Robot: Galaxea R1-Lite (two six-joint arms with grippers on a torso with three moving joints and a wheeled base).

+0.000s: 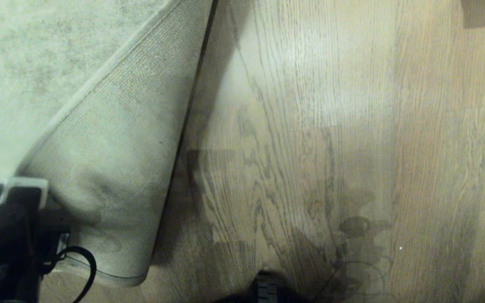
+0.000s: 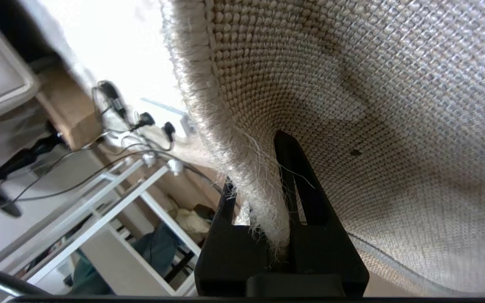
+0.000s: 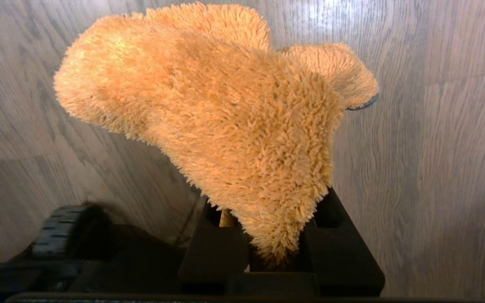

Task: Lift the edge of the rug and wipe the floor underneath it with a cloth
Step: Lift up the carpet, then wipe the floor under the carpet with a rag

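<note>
**Rug corner up, bare planks open to the right of the fold**

The rug edge (image 1: pixel 183 139) runs as a long diagonal line from far centre down to the near left, with the woven beige backing turned up and folded over to the left onto the pile. Everything turns on that line: the floor (image 1: pixel 310 139) just right of it is the exposed strip, and its long axis runs near-to-far alongside the fold.

The left gripper (image 2: pixel 282 202) has the frayed hem pinched tight between nearly shut jaws, down at the near left corner of the head view, pinning the flap back. That arm is spoken for.

Over to the right gripper (image 3: pixel 274 235): jaws clamped narrowly on a lower corner of the cloth (image 3: pixel 225 113), the fuzzy orange bulk standing out beyond the fingers over bare wood (whether it touches the planks, I can't tell). This gripper isn't in the head view, so its distance from the fold is unclear. My read: the wipe belongs to the right arm, and it must travel left toward the fold's shadow line.
</note>
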